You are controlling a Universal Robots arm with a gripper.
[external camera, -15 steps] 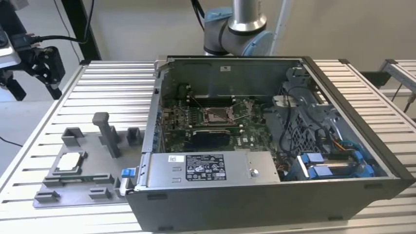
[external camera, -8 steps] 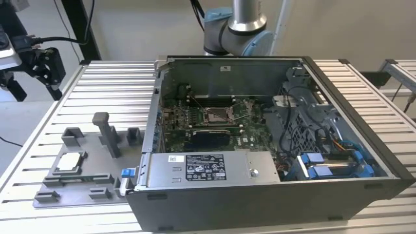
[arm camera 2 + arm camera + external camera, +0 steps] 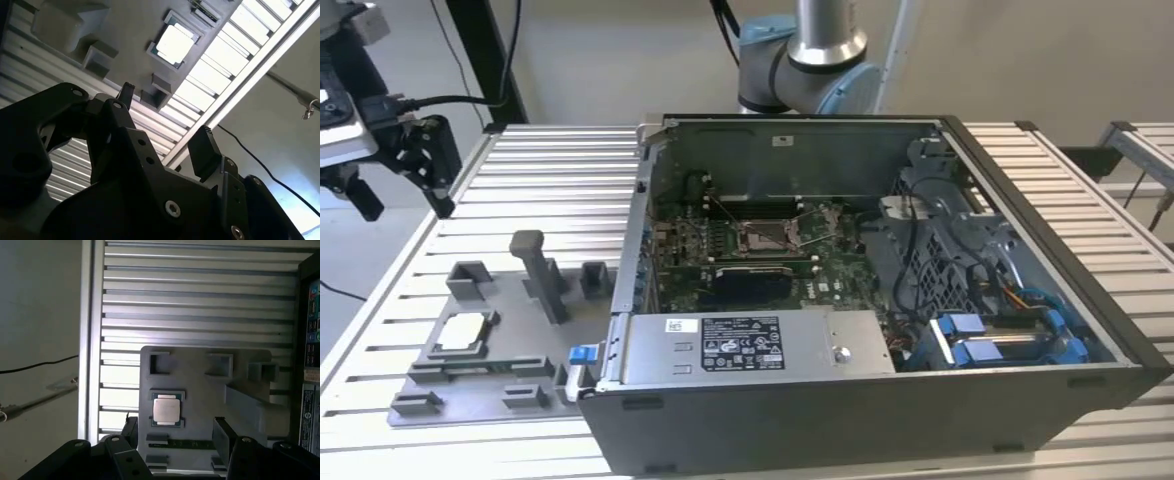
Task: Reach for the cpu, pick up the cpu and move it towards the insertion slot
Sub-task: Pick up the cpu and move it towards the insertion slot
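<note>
while the gripper (image 3: 403,190) hangs with its two black fingers spread wide and holding nothing, the cpu (image 3: 464,332) lies flat, pale face up, in a square pocket of the grey tray (image 3: 494,395) on the slatted metal table (image 3: 547,170). in the exterior view the gripper is at about ten o'clock in the scene, near the table's edge on the exterior view's left. the cpu sits well apart from it, between five and six o'clock from the fingertips, touched by nothing but its pocket.

in the first wrist view the cpu (image 3: 166,410) shows between the two fingers (image 3: 222,432) and clear of both, with the tray (image 3: 200,375) under it. in the second wrist view the cpu (image 3: 175,44) rests in the same pocket, beyond the wide-open gripper (image 3: 165,110).

the slot (image 3: 763,237), a shiny metal frame with a brownish centre, sits on the green board inside the open computer case (image 3: 881,400). it is at about two o'clock from the tray and far from the gripper. the case stands just beside the tray, on the exterior view's right.
</note>
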